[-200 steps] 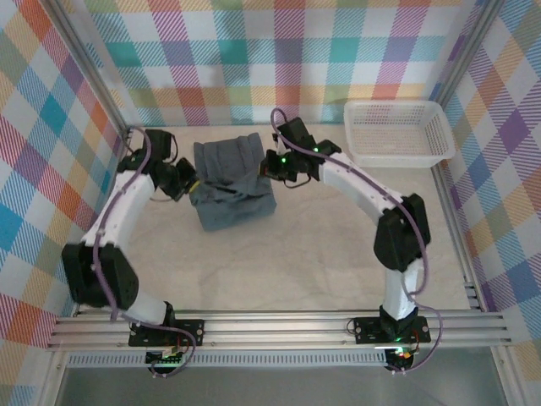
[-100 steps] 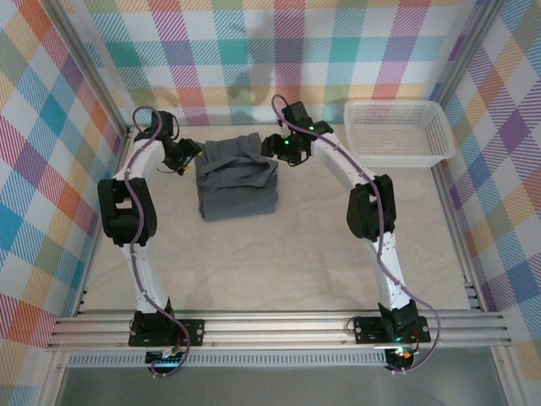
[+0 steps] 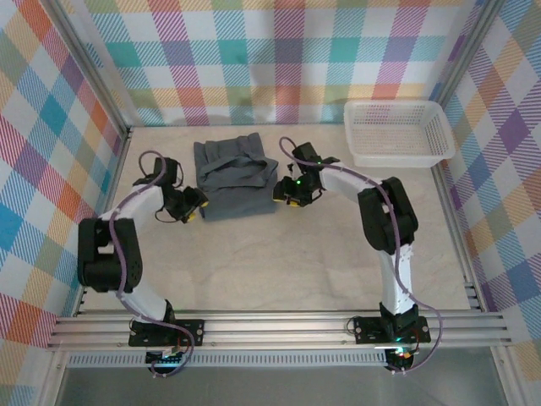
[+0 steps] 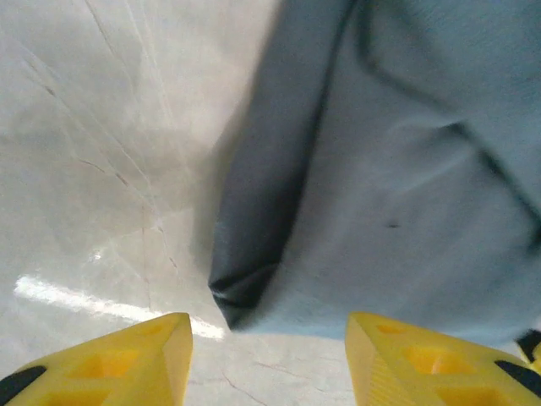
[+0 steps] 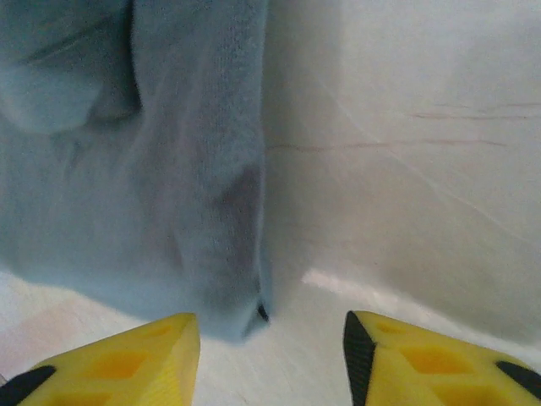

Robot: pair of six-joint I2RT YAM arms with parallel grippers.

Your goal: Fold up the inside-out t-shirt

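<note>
left gripper (image 4: 267, 338): fingers are parted, nothing is gripped; a near corner of the shirt is seen just ahead of the gap.
right gripper (image 5: 270, 326): fingers are parted, nothing is gripped; the other near corner is seen just ahead.
inside-out t-shirt (image 3: 235, 179): dark slate-grey, folded into a compact, rumpled block; laid on the table (image 3: 279, 254) between both grippers.

No text, label, brand, number or sign can be read on the t-shirt (image 3: 235, 179), basket (image 3: 440, 128) or bench (image 3: 279, 254).
</note>
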